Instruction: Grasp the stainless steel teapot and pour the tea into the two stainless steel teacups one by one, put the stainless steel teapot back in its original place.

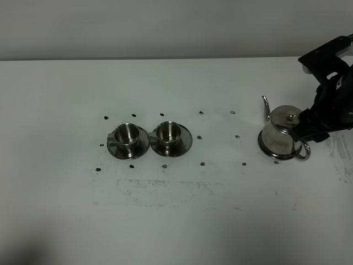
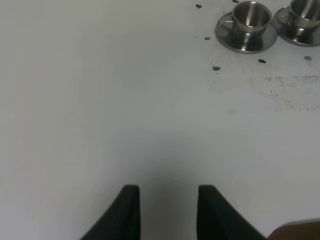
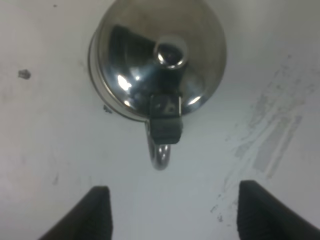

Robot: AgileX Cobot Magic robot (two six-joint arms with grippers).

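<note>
The stainless steel teapot stands upright with its lid on, on a round steel disc, the original place, at the right of the table. Its spout points away and its loop handle faces my right gripper. That gripper is open, its fingers wide apart just short of the handle and touching nothing. The two stainless steel teacups sit on saucers side by side, left of centre. My left gripper hovers over bare table with its fingers apart, far from the cups. The tea is hidden.
Small dark marks dot the white table around the cups and toward the teapot. A scuffed patch lies in front of the cups. The table's back edge meets a grey wall.
</note>
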